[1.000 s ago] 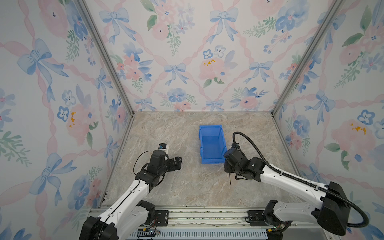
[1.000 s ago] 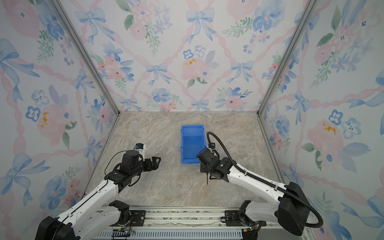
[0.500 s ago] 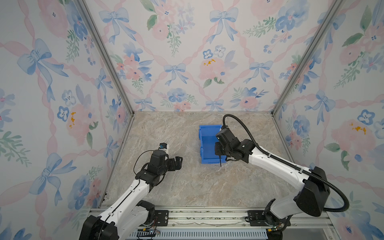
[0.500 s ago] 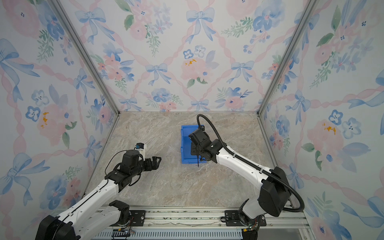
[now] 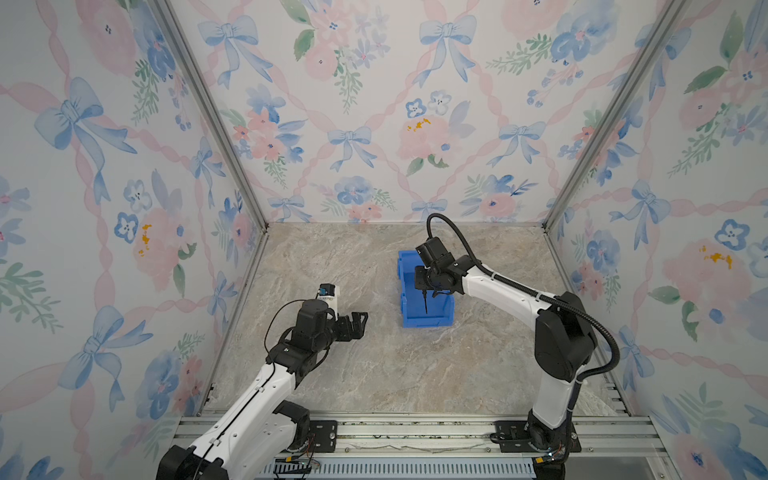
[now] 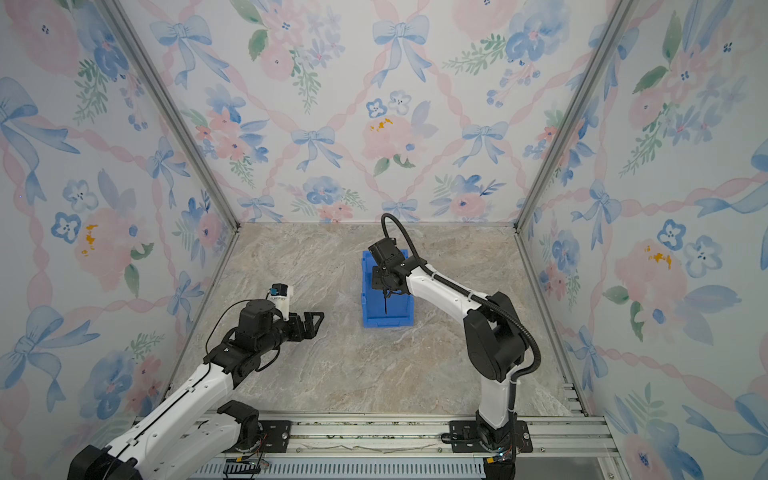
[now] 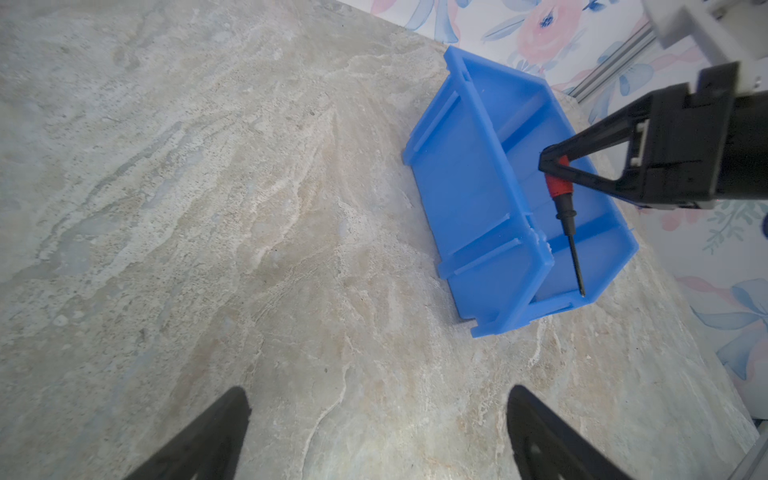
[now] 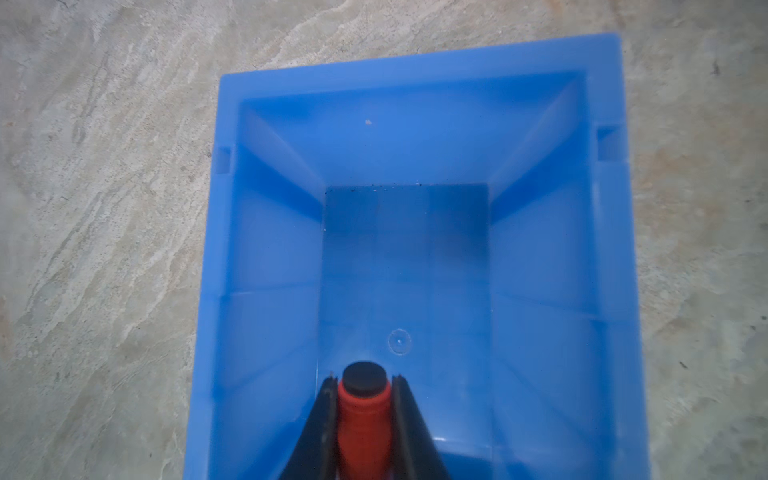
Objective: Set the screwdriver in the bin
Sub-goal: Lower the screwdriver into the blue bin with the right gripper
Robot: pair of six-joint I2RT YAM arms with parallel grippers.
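Note:
The blue bin (image 5: pixel 428 322) (image 6: pixel 388 322) stands on the marble table, a little right of the middle. My right gripper (image 5: pixel 425 284) (image 6: pixel 385 286) hangs over its inside, shut on the red handle of the screwdriver (image 5: pixel 425 301) (image 6: pixel 385 303). In the left wrist view the screwdriver (image 7: pixel 559 187) hangs with its dark shaft slanting down toward the bin's (image 7: pixel 465 199) low front lip. In the right wrist view the two fingers clamp the red handle (image 8: pixel 363 411) above the bin's floor (image 8: pixel 270 249). My left gripper (image 5: pixel 359 322) (image 6: pixel 316 320) (image 7: pixel 378 399) is open and holds nothing, left of the bin.
Floral walls with aluminium corner posts (image 5: pixel 249 187) close in the table on three sides. A metal rail (image 5: pixel 395 432) runs along the front edge, with both arm bases on it. The right arm's black cable (image 5: pixel 453 232) loops above the bin's back end.
My right arm has carried the screwdriver from in front of the bin to over its inside. The left arm has moved only slightly.

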